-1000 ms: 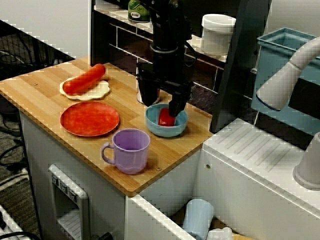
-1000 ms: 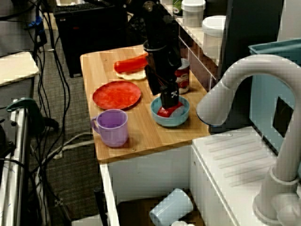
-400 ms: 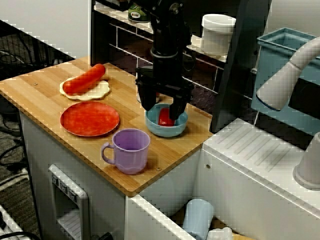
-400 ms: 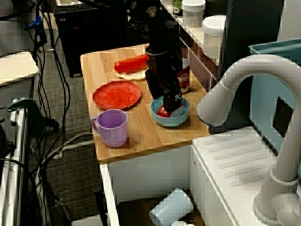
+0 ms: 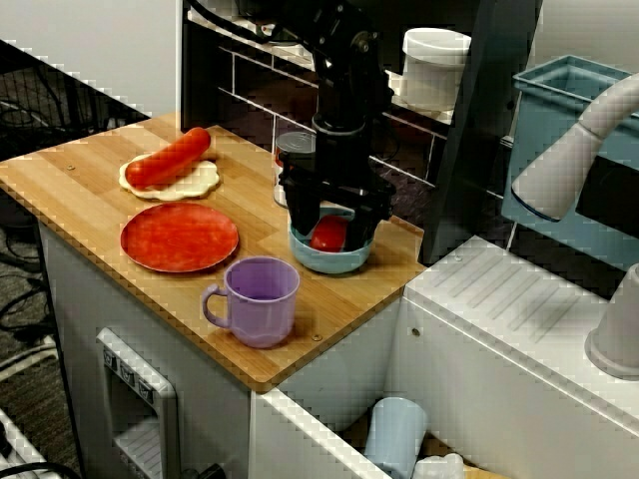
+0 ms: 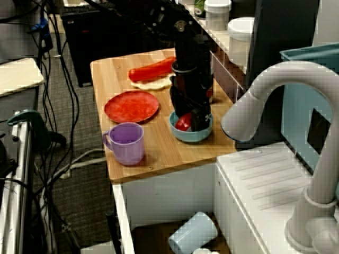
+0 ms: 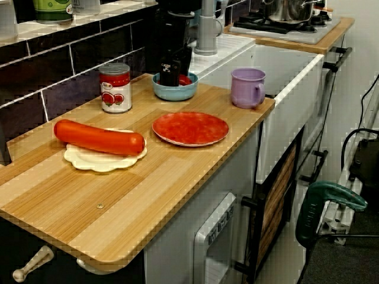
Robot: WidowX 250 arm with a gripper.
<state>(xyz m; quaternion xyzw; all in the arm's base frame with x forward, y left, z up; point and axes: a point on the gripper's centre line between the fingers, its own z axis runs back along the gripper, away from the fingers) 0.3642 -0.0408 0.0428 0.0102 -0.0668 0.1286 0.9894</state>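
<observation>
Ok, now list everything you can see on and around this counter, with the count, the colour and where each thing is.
counter: 1, light wood, under most of these
bowl: 1, blue, near the counter's sink end
red piece: 1, red, inside the bowl
mug: 1, purple, at the front edge by the bowl
plate: 1, red, mid-counter
sausage: 1, red, lying on the small plate
small plate: 1, cream, under the sausage
can: 1, red and white, behind the bowl
tubs: at least 2, white, raised behind the counter
cup: 1, pale blue, on its side below the counter
tap: 1, off-white, past the counter's end
gripper: 1, black, down in the bowl straddling the red piece; grip unclear
</observation>
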